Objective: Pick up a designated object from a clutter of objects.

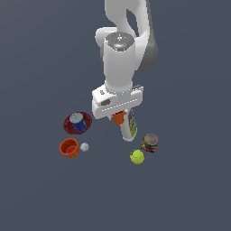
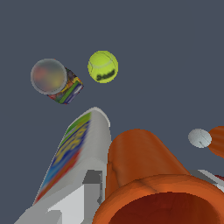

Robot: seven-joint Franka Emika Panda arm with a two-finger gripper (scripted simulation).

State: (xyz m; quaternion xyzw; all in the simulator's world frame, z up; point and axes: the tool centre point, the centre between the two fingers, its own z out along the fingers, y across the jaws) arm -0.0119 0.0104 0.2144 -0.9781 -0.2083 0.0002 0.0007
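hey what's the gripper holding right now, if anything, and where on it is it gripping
The gripper looks shut on the small orange cup, gripping its sides near the open rim. Exact contact is hard to see.

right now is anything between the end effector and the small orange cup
Nothing visible: the end effector is already around the small orange cup, a finger beside its wall. The white squeeze bottle lies close alongside.

Orange-red cup (image 2: pixel 144 175), yellow ball (image 2: pixel 103 66), multicoloured can (image 2: pixel 57 81).
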